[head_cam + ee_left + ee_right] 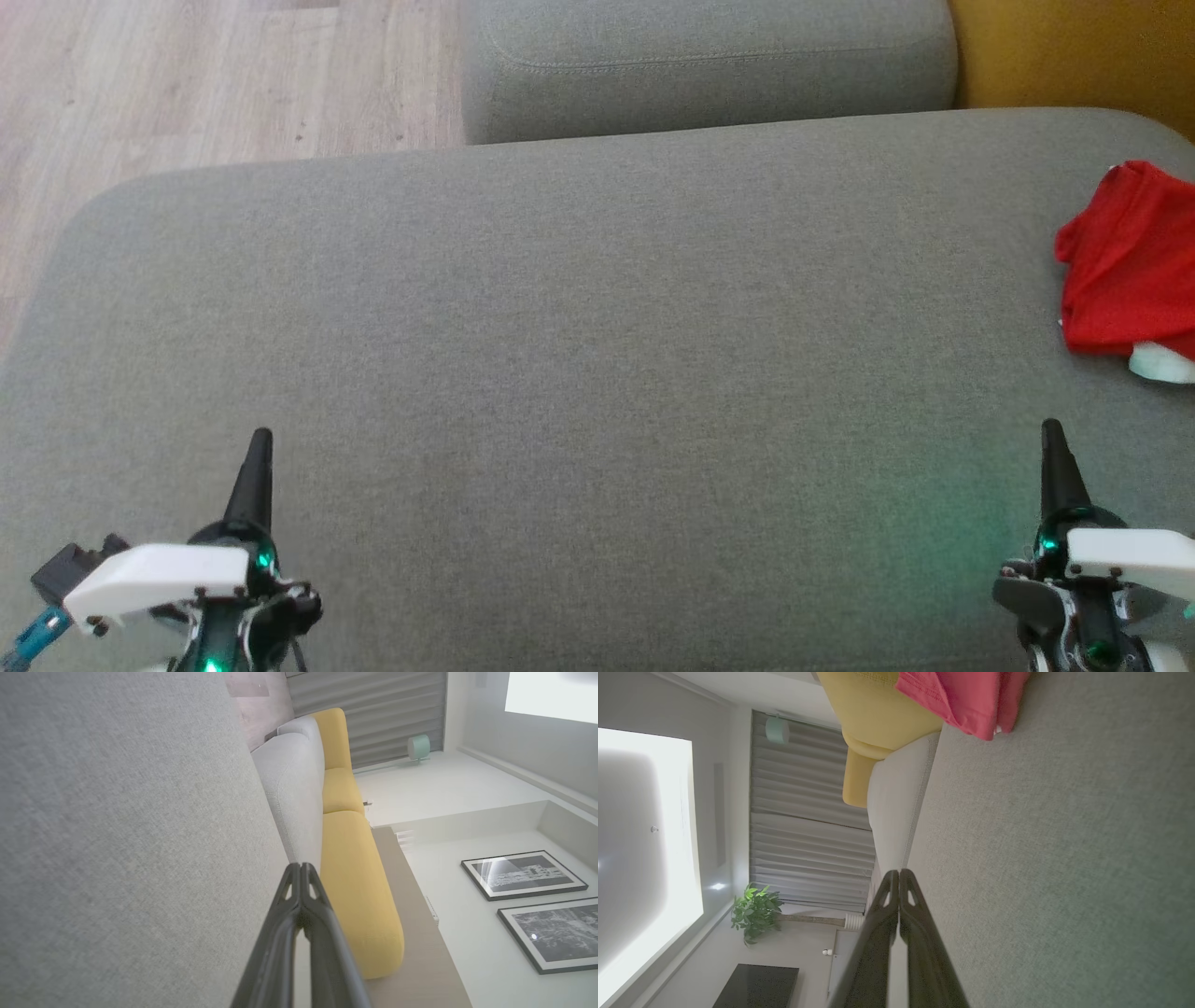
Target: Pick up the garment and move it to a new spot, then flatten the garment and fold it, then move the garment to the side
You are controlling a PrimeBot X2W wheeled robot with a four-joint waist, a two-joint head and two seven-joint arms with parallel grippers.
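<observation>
Your red garment lies in a compact, rumpled bundle at the right edge of the head view, on the grey seat cushion. The frame cuts part of it off, and a white patch shows at its lower edge.

Both sets of jaws are pressed together and hold nothing. The left gripper sits at lower left and the right gripper at lower right, both well apart from the cloth.

This fits either a heap waiting to be lifted or a folded bundle already set aside, and I cannot tell which. Any handling would suit the right gripper, which is nearer. Expect soft cloth to sag and drag on the upholstery.

The grey back cushion sits at upper middle and the wooden floor at upper left. The yellow cushion at upper right crowds the garment's far side, and the seat's rounded corner is close by, so cloth could slide off.
</observation>
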